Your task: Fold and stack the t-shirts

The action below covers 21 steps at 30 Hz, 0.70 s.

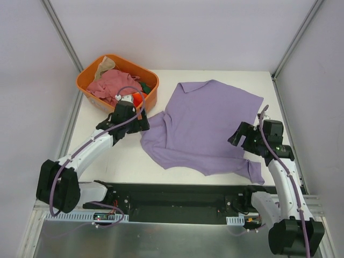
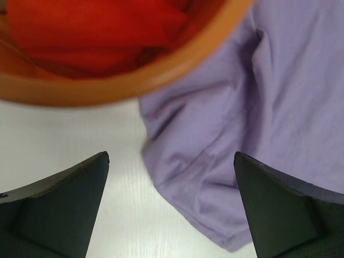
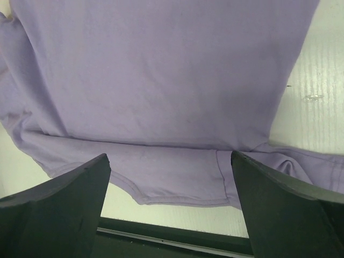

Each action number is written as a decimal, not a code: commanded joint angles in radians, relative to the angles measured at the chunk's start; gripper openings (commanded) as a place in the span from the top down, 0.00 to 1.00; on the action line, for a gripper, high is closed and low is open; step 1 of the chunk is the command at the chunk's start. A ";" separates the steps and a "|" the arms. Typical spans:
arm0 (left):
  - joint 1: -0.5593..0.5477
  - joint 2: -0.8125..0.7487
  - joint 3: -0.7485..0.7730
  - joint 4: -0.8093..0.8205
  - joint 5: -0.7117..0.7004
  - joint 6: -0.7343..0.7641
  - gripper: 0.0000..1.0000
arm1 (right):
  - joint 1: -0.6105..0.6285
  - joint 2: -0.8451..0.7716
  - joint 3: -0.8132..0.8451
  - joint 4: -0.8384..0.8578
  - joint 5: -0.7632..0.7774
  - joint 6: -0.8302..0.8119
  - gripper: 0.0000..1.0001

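Note:
The lavender-purple t-shirt (image 1: 207,123) lies spread on the table, partly folded over itself along its near edge. My left gripper (image 1: 141,122) is open and empty at the shirt's left sleeve (image 2: 215,177), beside the tub. My right gripper (image 1: 239,137) is open and empty above the shirt's right near part; its wrist view shows the shirt (image 3: 161,80) with a hemmed edge (image 3: 177,200) between the fingers. A dusty pink shirt (image 1: 110,83), a beige one (image 1: 106,64) and an orange one (image 2: 91,32) lie bunched in the tub.
The orange plastic tub (image 1: 94,95) stands at the far left of the table, its rim (image 2: 161,70) close to my left gripper. The table's dark near edge (image 3: 177,239) lies just below the shirt's hem. Walls enclose the table on three sides.

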 commanded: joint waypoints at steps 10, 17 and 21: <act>0.092 0.398 0.318 0.290 0.086 0.152 0.01 | 0.113 0.177 -0.015 0.102 0.066 -0.017 0.04; 0.100 0.637 0.619 0.275 0.160 0.200 0.01 | 0.161 0.265 -0.023 0.142 0.088 0.012 0.04; 0.095 0.592 0.587 0.269 0.266 0.128 0.01 | 0.174 0.317 -0.024 0.115 0.132 0.049 0.04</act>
